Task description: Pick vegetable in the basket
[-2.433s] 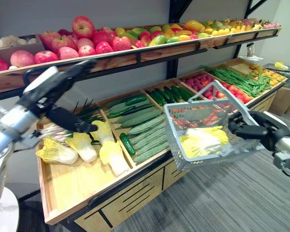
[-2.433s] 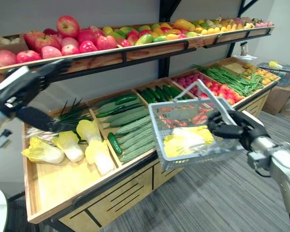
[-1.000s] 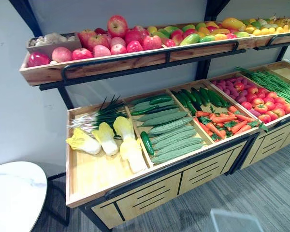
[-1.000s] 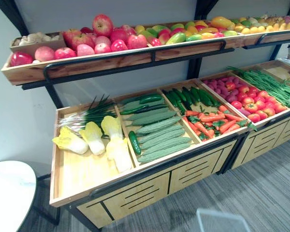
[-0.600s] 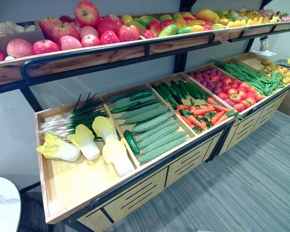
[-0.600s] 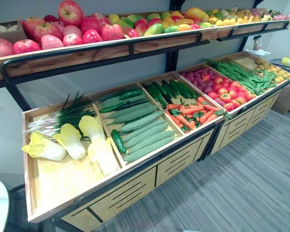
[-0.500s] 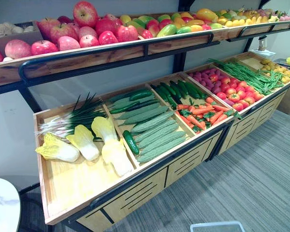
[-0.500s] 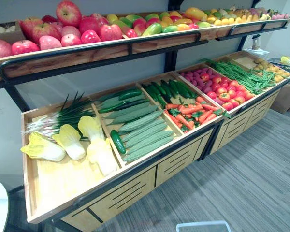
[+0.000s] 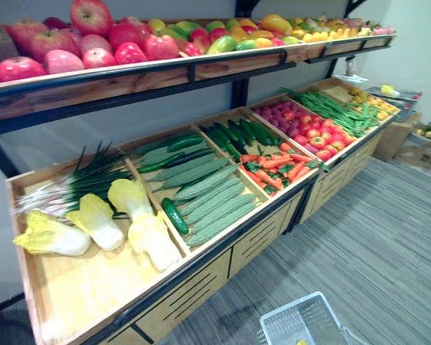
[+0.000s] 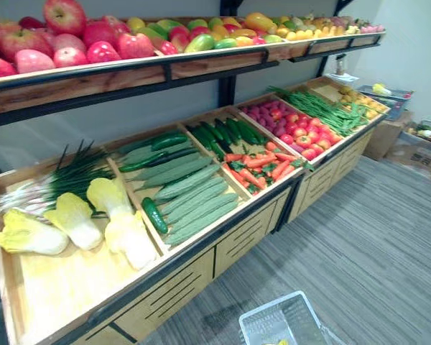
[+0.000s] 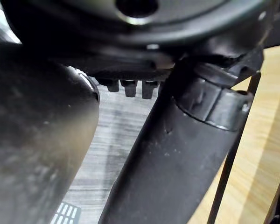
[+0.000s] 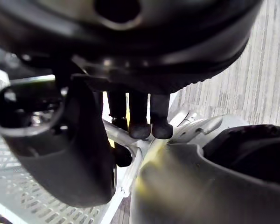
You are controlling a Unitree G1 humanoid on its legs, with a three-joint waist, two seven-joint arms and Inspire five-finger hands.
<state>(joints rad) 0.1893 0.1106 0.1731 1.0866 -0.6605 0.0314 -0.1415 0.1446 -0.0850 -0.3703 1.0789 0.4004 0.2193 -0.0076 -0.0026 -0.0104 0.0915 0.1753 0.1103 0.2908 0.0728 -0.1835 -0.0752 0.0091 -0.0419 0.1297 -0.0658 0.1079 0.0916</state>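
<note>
As the right hand (image 12: 74,149) clasped its handle (image 12: 130,145), the basket (image 9: 291,320) hung low before the shelf (image 9: 194,284), ready for vegetables (image 9: 208,205). The left hand was empty.

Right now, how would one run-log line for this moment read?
right robot hand: shut on basket handle | basket: low, near floor, before stand | left robot hand: hanging beside stand

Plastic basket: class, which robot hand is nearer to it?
Right. The right hand curls round the plastic basket handle; the left hand hangs by the wooden stand, away from the basket.
</note>
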